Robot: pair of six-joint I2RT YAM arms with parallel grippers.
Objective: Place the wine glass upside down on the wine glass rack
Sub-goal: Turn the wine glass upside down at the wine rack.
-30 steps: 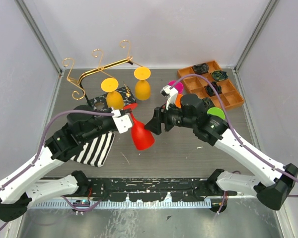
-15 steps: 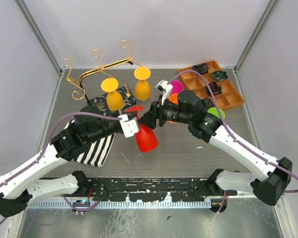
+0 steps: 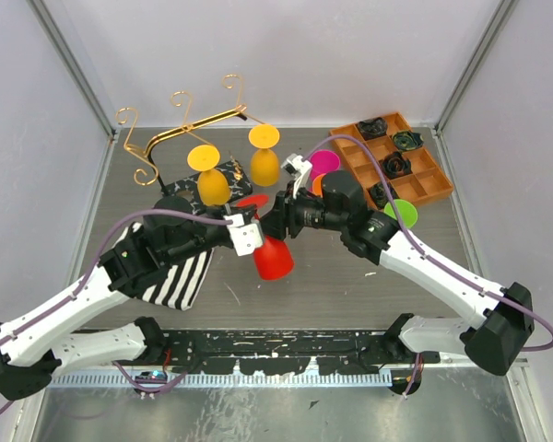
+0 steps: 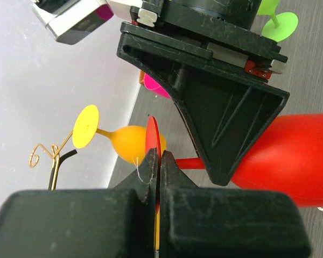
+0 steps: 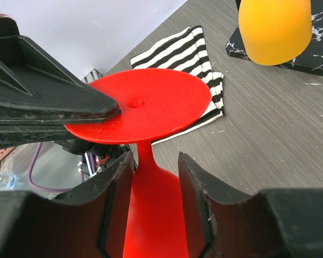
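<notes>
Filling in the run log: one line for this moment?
left gripper: shut on red wine glass foot | right gripper: open, straddling stem

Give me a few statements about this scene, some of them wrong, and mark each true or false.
1. Two yellow glasses are upside down by the gold rack. True.
2. The left tool pinches the red glass by its foot. True.
3. The right tool is far from the red glass. False: its fingers flank the stem.
4. The striped cloth hangs on the rack. False: it lies on the table.
5. The red glass hangs on the rack. False: the left tool holds it clear of the rack.
</notes>
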